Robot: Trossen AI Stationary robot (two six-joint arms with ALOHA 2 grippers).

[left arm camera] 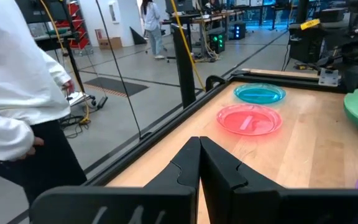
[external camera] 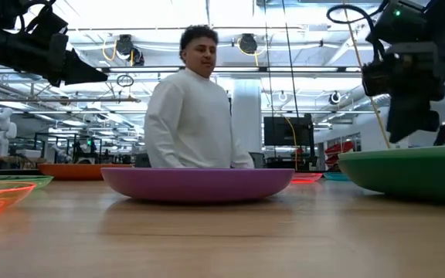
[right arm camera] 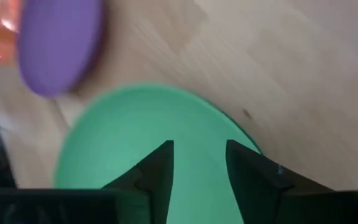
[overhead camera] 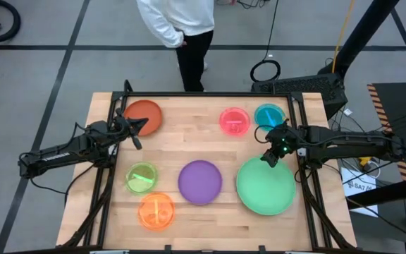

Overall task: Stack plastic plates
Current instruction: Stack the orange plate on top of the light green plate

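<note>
Fingers of the right gripper (right arm camera: 197,168) stand parted, holding nothing, above the mint green plate (overhead camera: 265,186) at the counter's (overhead camera: 189,120) right side. Left gripper (left arm camera: 199,168) fingers shut, empty, beside the orange-red plate (overhead camera: 145,113).

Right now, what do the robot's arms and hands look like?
Both arms are thin, dark and jointed, with black cables trailing along them. The left hand ends in two flat black fingers with angled tips. The right hand has the same black fingers, and a small green light glows on its wrist.
</note>
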